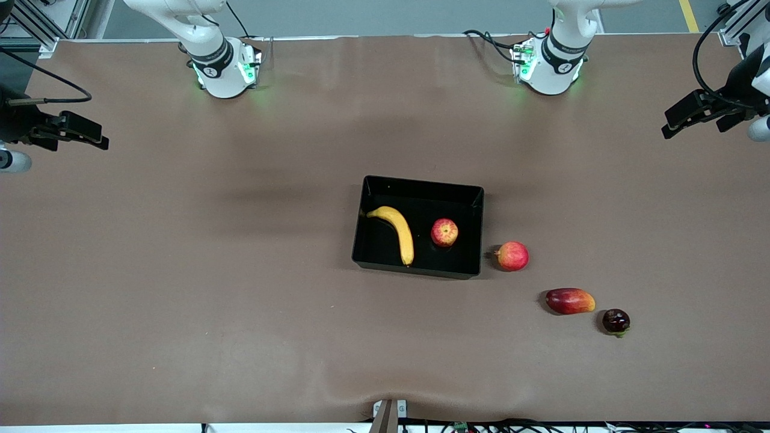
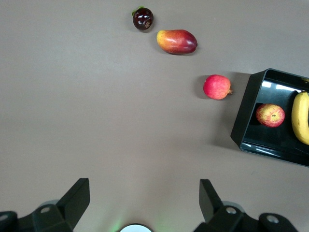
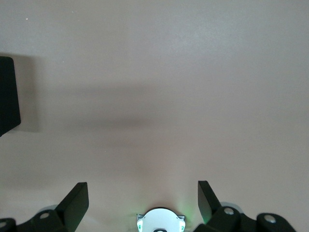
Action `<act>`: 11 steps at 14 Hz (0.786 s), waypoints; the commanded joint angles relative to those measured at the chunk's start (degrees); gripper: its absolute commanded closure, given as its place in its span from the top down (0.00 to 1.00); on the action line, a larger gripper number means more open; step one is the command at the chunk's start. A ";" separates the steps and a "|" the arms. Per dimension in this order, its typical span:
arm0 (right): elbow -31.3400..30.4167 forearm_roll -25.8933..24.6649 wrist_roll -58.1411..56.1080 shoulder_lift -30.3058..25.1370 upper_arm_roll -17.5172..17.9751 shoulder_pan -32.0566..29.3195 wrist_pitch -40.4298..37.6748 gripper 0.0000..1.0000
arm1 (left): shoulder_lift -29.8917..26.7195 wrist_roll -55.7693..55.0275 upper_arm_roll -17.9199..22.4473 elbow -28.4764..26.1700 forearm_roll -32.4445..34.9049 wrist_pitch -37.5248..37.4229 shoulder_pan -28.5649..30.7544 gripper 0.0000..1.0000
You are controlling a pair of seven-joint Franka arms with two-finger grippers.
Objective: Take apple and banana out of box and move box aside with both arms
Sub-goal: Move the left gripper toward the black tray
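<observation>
White rounded arms with black bands, green base lights, black cables and black angular tools.

Even, fairly bright overhead light falls on the brown worktop, with soft broad shadow bands across its middle. The glossy black box throws back pale streaks of glare on its floor in the left wrist view, and a narrow shadow edges it. The fruits beside it cast small dark shadows. Green lamp glow tints the worktop by both arm bases. All three views are sharp.
</observation>
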 commanded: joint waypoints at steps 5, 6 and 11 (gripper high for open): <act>-0.52 0.11 -0.53 -0.49 0.01 -0.50 -0.33 1.00 | 2.90 0.69 -0.35 1.41 -0.43 -0.39 -0.21 1.00; -0.52 0.11 -0.53 -0.49 0.01 -0.50 -0.59 1.00 | 3.87 0.60 -0.52 1.41 -0.61 -0.22 -0.39 1.00; -0.52 0.11 -0.53 -0.49 0.01 -0.50 -0.59 1.00 | 11.16 -9.47 -5.69 1.50 -3.86 6.71 -4.68 1.00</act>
